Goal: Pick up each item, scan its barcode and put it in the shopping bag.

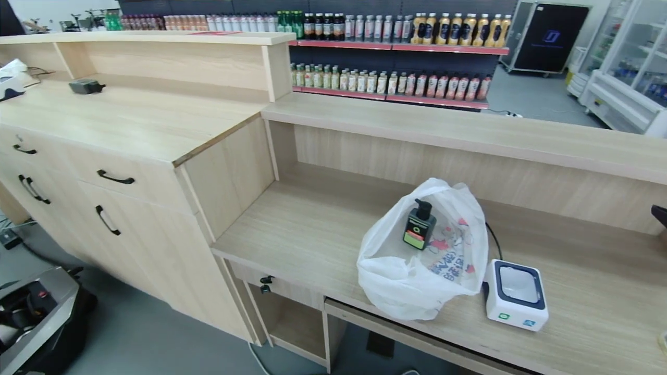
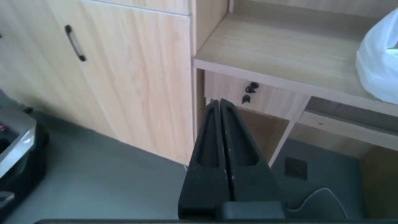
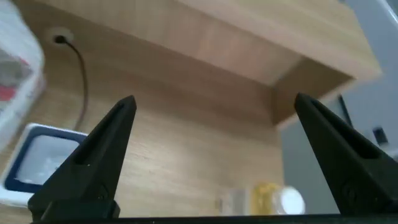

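- Left tool: both fingers pressed together with nothing between them, hanging over the grey floor in front of the wooden cabinet, beside the table's front edge.
- Right tool: fingers spread wide apart and empty, above the table, with the barcode scanner below one finger.
- Shopping bag: white plastic, mouth open, standing on the table in the lower centre-right of the head view.
- Pump bottle: dark, with a green and red label, upright inside the shopping bag.
- Barcode scanner: a white box with a dark-framed window, on the table just right of the bag in the head view; whether the two touch cannot be told.
- Black cable: curves along the table behind the scanner, by the bag's right side.
- Small yellowish object: lies on the table past the right tool, too blurred to name.
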You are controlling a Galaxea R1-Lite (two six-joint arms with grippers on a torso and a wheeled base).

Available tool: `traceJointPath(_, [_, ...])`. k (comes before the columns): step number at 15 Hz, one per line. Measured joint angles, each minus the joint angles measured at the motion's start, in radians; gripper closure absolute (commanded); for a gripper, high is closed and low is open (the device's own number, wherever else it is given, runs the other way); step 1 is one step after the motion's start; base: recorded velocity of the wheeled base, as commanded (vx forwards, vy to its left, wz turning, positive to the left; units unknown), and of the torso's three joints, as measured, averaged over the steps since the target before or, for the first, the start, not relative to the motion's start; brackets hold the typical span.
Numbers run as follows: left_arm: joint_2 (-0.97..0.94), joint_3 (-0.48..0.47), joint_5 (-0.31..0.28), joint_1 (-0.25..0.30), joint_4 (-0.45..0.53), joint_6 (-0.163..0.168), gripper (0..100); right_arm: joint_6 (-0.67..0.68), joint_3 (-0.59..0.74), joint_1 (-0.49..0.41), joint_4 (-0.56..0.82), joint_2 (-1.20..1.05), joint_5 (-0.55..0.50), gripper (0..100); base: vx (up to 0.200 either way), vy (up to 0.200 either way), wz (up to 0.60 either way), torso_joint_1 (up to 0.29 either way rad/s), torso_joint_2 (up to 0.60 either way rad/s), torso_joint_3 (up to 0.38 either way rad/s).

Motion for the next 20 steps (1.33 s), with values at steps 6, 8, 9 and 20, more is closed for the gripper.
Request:
traceJointPath(6, [0.0, 0.0, 0.0, 0.0, 0.0, 0.0, 100, 0.107, 0.021, -0.048, 0.151, 0.032, -0.117, 0, 0.0, 0.0, -0.3, 0.001, 0.0, 0.002])
traceJointPath(8, [0.0, 0.0, 0.0, -0.001, 0.0, 0.0, 100, 0.135, 0.024, -0.092, 0.148, 0.103, -0.081, 0, 0.0, 0.0, 0.0, 0.0, 0.0, 0.0])
traceJointPath(9, [0.0, 0.0, 0.0, -0.001, 0.0, 0.0, 100, 0.14, 0.025, -0.121, 0.138, 0.147, -0.053, 0, 0.0, 0.0, 0.0, 0.0, 0.0, 0.0])
traceJointPath(20, [0.0, 0.0, 0.0, -0.001, 0.0, 0.0, 100, -0.028, -0.001, -0.266, -0.162, 0.502, 0.431, 0, 0.0, 0.0, 0.0, 0.0, 0.0, 0.0])
